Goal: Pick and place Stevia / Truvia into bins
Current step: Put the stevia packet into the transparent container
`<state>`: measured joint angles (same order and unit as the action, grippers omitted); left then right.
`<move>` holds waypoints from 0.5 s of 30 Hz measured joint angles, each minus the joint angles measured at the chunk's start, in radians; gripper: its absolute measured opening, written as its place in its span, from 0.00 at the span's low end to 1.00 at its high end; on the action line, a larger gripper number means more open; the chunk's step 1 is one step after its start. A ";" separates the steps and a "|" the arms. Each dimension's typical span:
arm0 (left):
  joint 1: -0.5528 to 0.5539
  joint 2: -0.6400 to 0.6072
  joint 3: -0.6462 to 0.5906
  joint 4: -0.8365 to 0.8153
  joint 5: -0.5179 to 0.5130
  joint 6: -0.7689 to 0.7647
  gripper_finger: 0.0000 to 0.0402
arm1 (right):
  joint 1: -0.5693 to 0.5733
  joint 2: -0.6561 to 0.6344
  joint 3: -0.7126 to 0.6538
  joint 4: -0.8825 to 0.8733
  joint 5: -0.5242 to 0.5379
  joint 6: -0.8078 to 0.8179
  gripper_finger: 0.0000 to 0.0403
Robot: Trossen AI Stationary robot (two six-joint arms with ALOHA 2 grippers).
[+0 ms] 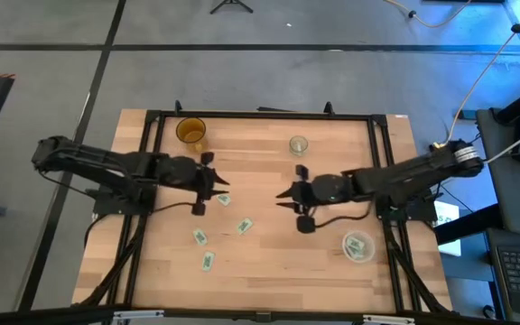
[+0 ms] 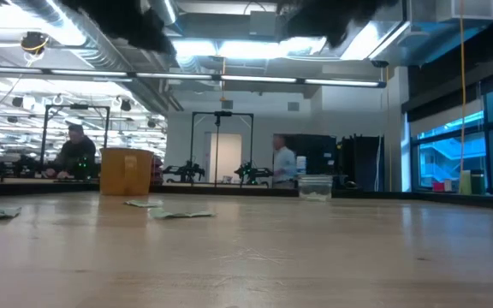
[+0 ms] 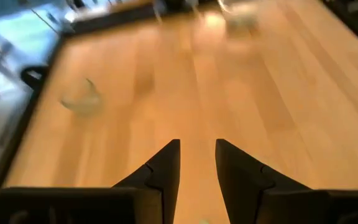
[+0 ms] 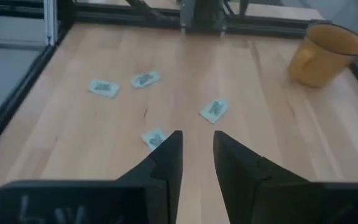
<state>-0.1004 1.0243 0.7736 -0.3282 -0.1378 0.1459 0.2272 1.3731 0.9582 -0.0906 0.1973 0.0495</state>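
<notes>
Left gripper (image 1: 217, 187) hovers left of centre, fingers apart, holding nothing. Four Stevia sachets (image 1: 223, 200) lie loose on the table (image 1: 260, 271), centre to lower left. Right gripper (image 1: 289, 193) hovers right of centre, fingers apart, empty. The clear bin (image 1: 359, 246) sits lower right, sachets inside.

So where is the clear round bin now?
In the high view, the clear round bin sits on the table's right side near the front edge, below the right arm, with packets already inside.
</notes>
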 joint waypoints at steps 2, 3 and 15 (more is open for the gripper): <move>-0.011 0.041 0.001 -0.033 0.009 0.004 0.24 | -0.031 0.043 -0.052 0.133 -0.059 0.000 0.23; -0.019 0.066 0.001 -0.042 0.010 0.014 0.24 | -0.045 0.068 -0.071 0.191 -0.098 0.010 0.23; -0.144 0.315 0.000 0.043 0.001 0.132 0.24 | -0.090 0.458 -0.003 0.429 -0.316 0.073 0.23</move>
<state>-0.2446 1.3388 0.7738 -0.2856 -0.1364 0.2779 0.1371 1.8312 0.9553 0.3387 -0.1182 0.1223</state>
